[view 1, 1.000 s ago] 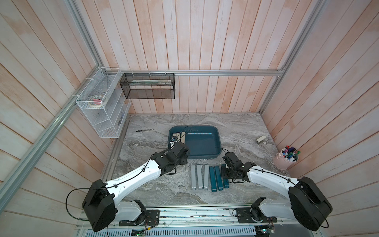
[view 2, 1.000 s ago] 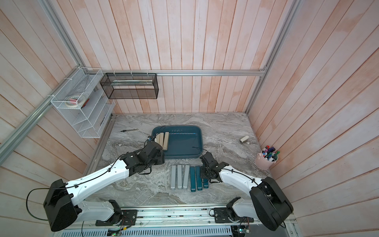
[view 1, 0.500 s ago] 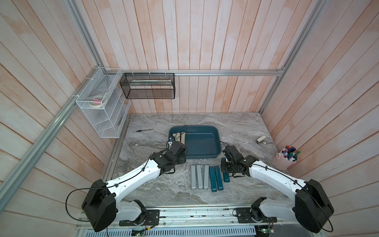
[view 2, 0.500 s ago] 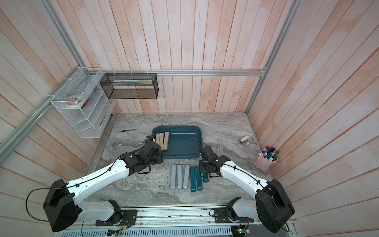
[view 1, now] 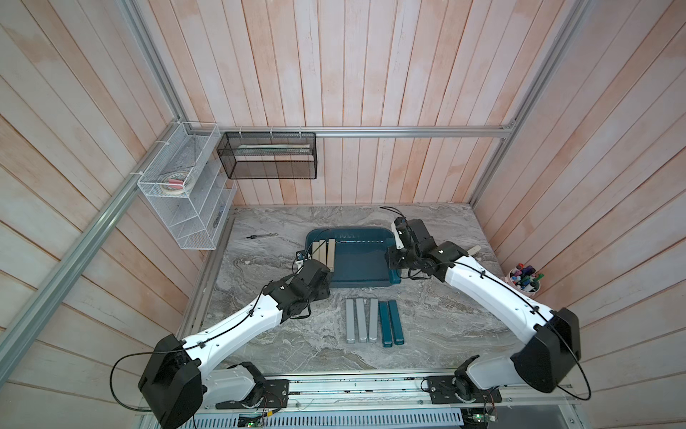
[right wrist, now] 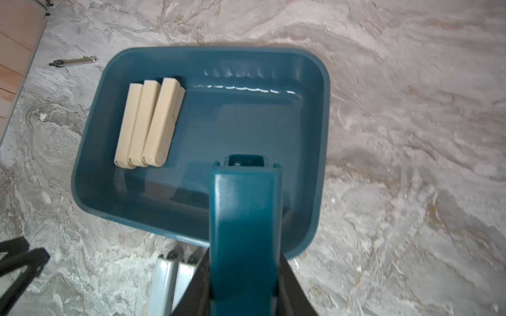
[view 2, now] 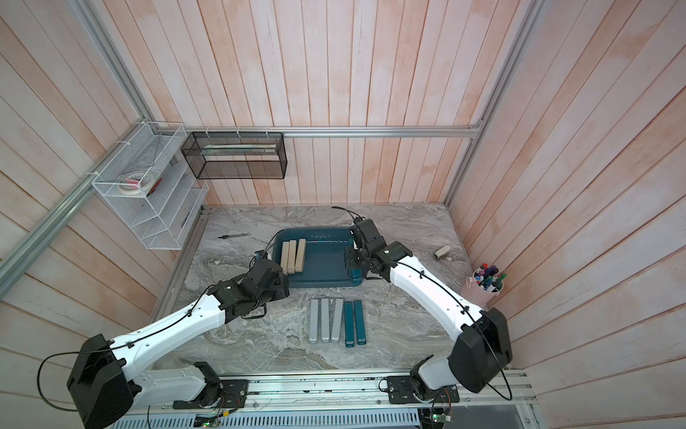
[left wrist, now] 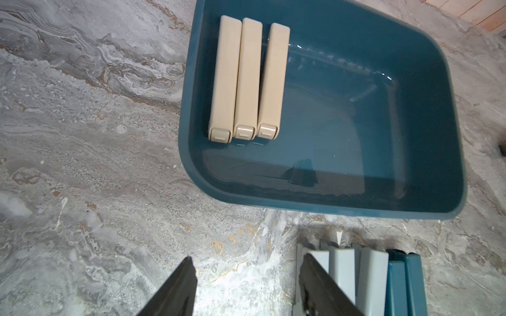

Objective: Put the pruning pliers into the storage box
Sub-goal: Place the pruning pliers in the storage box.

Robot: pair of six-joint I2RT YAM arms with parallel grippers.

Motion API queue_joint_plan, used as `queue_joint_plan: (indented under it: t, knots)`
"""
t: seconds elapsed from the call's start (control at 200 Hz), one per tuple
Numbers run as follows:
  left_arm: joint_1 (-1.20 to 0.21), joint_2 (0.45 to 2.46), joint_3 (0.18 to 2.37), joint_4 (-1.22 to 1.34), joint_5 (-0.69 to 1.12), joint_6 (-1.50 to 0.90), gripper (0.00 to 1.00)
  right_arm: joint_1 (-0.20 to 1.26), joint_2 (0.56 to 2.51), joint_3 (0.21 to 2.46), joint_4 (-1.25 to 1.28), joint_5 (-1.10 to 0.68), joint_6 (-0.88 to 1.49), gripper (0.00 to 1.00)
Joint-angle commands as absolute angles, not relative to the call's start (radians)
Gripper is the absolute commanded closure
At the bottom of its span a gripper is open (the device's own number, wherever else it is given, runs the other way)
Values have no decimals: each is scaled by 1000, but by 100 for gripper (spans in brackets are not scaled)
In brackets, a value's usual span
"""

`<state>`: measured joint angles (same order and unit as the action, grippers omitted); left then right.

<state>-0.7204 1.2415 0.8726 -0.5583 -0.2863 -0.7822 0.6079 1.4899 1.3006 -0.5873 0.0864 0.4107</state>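
right pincer [right wrist: 245, 284] clenched on slim glossy dark teal bar [right wrist: 245, 219], over storage box [right wrist: 241, 123], left pincer [left wrist: 246, 276] parted, empty

Three beige bars [view 2: 293, 255] in the storage box [view 2: 323, 269], teal bar [view 2: 356, 274] in right tool [view 2: 353, 264]

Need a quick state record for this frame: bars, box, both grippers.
stored: three beige bars, side by side in the storage box, left end
loose: three grey bars, two teal bars, one row on the table before the box
right gripper: shut on third teal bar, over box's right near corner
left gripper: open, empty
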Motion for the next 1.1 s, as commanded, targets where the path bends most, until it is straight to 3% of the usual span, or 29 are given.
queue_joint_plan:
  t: [0.0, 0.335, 1.095]
  knots:
    - [-718, 1217, 866, -606, -304, -809, 36, 607, 1594, 1400, -545, 52, 362, 74]
    - [-719, 1145, 833, -615, -306, -830, 36, 606, 1893, 1623, -507, -23, 382, 76]
    - [-718, 1098, 790, -608, -321, -842, 36, 628, 2258, 1876, -453, -97, 447, 75]
